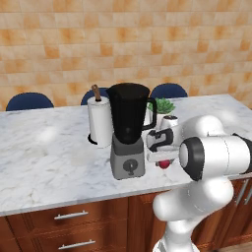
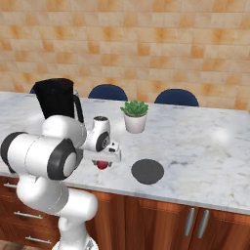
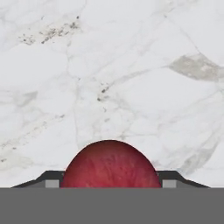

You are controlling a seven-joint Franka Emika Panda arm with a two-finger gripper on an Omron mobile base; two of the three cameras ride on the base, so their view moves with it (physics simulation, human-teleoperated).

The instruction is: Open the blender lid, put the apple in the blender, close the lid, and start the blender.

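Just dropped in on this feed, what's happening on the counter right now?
The arm has its gripper down over the apple on the marble counter, just right of the blender. In the hand view the red fruit sits between the two finger tips, one on each side, but whether they are already pressing it is hard to tell. The blender lid is off, lying flat on the counter near the front edge, and the jar's top is open. A paper-towel roll and a potted plant stand nearby.

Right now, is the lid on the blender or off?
Off. The blender lid lies flat on the marble counter, and the blender jar's top is open.
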